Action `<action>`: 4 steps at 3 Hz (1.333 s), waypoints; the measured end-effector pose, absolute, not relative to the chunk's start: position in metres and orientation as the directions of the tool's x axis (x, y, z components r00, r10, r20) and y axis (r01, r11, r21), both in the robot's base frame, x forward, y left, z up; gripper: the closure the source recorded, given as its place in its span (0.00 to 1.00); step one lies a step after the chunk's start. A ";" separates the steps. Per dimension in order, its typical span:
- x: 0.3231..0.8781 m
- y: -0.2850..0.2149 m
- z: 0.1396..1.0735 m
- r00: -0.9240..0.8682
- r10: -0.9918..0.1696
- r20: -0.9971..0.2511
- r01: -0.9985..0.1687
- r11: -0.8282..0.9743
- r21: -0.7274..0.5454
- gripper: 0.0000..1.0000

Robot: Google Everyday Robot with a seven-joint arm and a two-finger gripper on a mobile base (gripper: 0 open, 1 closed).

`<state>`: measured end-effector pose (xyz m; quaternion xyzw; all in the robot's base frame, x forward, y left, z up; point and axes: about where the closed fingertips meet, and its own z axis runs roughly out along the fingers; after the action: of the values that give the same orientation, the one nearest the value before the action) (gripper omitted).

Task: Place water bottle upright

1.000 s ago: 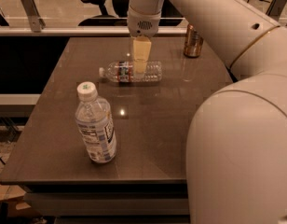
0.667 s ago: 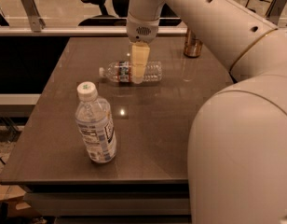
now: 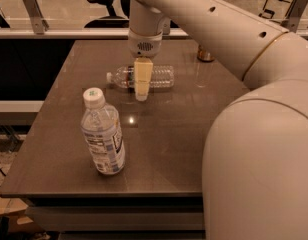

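The water bottle (image 3: 161, 76) lies on its side on the brown table (image 3: 184, 134), toward the back, with its cap pointing left. My gripper (image 3: 142, 90) hangs straight down from the white arm, right at the bottle's middle. Its pale front part covers the label area and is still a little above the tabletop. The bottle's part behind the gripper is hidden.
A wider clear bottle (image 3: 103, 134) with a big white cap stands upright near the front left. A dark can (image 3: 205, 54) stands at the back right edge. My arm's large white body fills the right side. A rail and an office chair (image 3: 105, 4) lie beyond the table.
My gripper has come down and slightly nearer, from above the lying bottle to lower over it, still short of the tabletop. The bottle has not moved.
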<state>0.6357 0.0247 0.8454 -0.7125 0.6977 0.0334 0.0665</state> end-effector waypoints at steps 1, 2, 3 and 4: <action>0.632 0.030 0.836 0.017 -0.994 -0.108 -0.999 -0.013 -0.043 0.00; 0.634 0.035 0.825 0.014 -0.996 -0.084 -0.999 -0.011 -0.041 0.00; 0.637 0.036 0.815 0.024 -0.996 -0.089 -0.998 -0.019 -0.053 0.17; 0.639 0.038 0.813 0.025 -0.995 -0.092 -0.998 -0.020 -0.056 0.42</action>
<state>0.6385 0.0376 0.8131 -0.7139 0.6981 0.0135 0.0523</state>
